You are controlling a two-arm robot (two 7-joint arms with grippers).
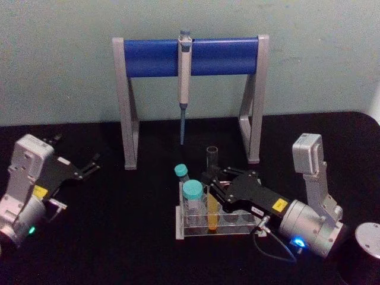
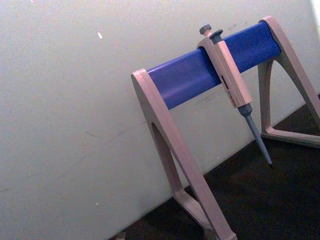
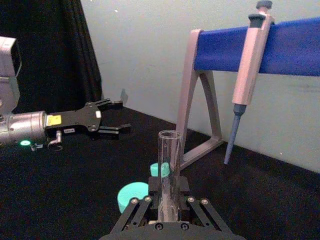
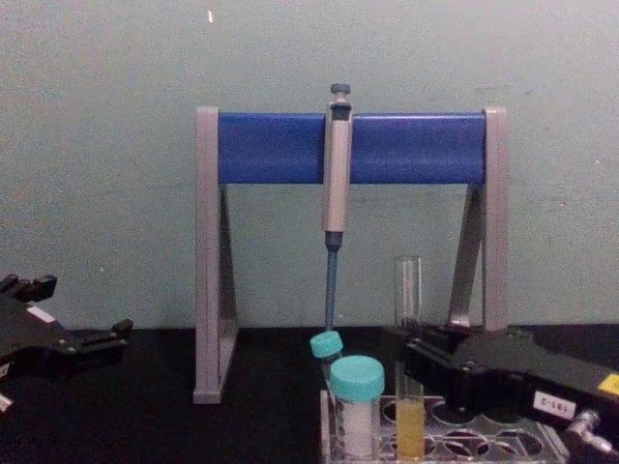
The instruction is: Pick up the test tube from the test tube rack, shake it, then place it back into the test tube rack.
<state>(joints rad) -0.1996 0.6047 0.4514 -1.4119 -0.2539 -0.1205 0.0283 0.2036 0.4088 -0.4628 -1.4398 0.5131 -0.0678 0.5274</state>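
The test tube [image 1: 212, 217] stands upright in the test tube rack [image 1: 228, 228], long axis vertical, mouth up; the right end effector [image 1: 211, 185], from 4 o'clock, clasps its middle, while the left end effector [image 1: 93, 165] sits agape at 9 o'clock

The head view looks down on the table [image 1: 119, 237] from above; the chest view sits low and near, facing level across the test tube rack [image 4: 474, 447] to the pipette stand [image 4: 271, 147]. Both wrist views face that stand too, obliquely.
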